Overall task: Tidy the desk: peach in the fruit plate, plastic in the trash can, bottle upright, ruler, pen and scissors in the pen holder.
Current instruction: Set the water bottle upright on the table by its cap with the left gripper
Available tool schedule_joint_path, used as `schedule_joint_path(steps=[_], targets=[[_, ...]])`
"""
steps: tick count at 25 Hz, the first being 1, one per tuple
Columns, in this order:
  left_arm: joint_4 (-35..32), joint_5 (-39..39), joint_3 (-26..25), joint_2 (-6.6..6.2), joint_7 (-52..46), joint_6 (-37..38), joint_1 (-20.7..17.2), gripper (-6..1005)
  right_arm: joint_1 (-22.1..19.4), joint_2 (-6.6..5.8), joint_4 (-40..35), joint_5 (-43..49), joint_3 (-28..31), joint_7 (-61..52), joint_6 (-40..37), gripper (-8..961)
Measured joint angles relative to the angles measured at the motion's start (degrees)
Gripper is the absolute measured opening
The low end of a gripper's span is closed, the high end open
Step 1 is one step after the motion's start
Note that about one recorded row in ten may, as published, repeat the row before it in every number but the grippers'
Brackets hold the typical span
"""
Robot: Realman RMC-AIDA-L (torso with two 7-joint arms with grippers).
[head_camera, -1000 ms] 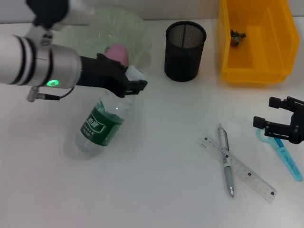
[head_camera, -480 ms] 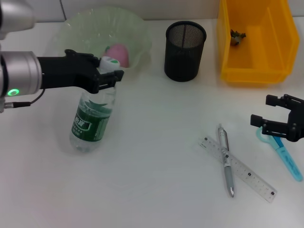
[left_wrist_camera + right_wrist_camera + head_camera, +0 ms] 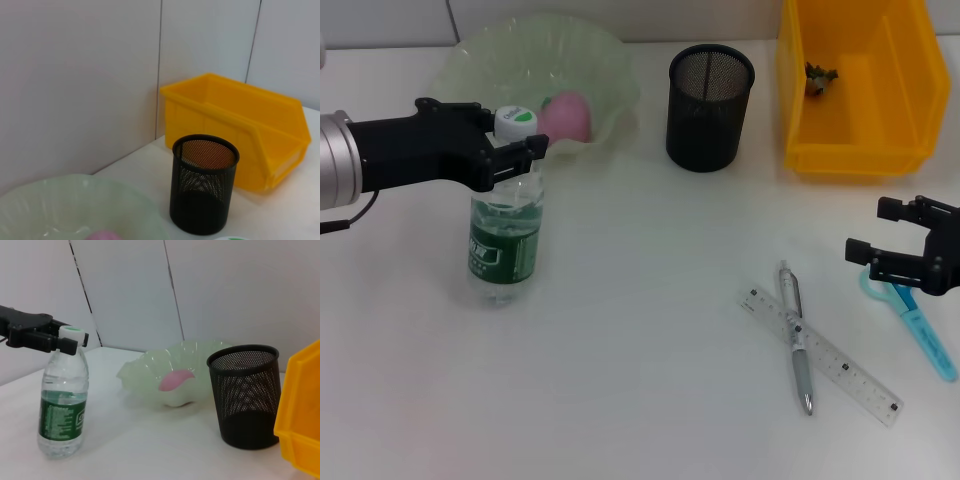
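1. The left gripper [image 3: 516, 146] has its black fingers clenched on the neck of the bottle [image 3: 504, 236], just under the white, green-topped cap [image 3: 516, 120].
2. The bottle is clear ribbed plastic with a green label and stands upright on the white desk [image 3: 640, 380], at the left, near the fruit plate [image 3: 610, 75].
3. The left arm reaches in level from the left edge, black wrist first, then a silver sleeve.
4. The fruit plate is a pale green, translucent, ruffled bowl at the far left; the pink peach [image 3: 567, 113] lies in it.
5. The pen holder [image 3: 710, 107] is a black mesh cylinder, far centre; to its right stands the yellow plastic trash can [image 3: 860, 150].
6. The right gripper [image 3: 895, 240] hovers with fingers spread apart at the right edge, over the blue-handled scissors [image 3: 925, 335].
7. A silver pen [image 3: 798, 340] lies crossed over a clear flat ruler [image 3: 840, 365], near right.
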State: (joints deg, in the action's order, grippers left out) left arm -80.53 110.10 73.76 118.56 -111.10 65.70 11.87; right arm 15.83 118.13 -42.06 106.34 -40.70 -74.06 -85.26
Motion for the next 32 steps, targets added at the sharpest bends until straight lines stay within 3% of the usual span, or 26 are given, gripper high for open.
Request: schedule_joint_path(steps=[32], targets=[[1.8, -1.8, -0.7, 0.0, 3.3, -3.2, 0.4, 495, 0.1, 0.0, 0.2, 0.0, 0.0, -0.1, 0.4, 834]])
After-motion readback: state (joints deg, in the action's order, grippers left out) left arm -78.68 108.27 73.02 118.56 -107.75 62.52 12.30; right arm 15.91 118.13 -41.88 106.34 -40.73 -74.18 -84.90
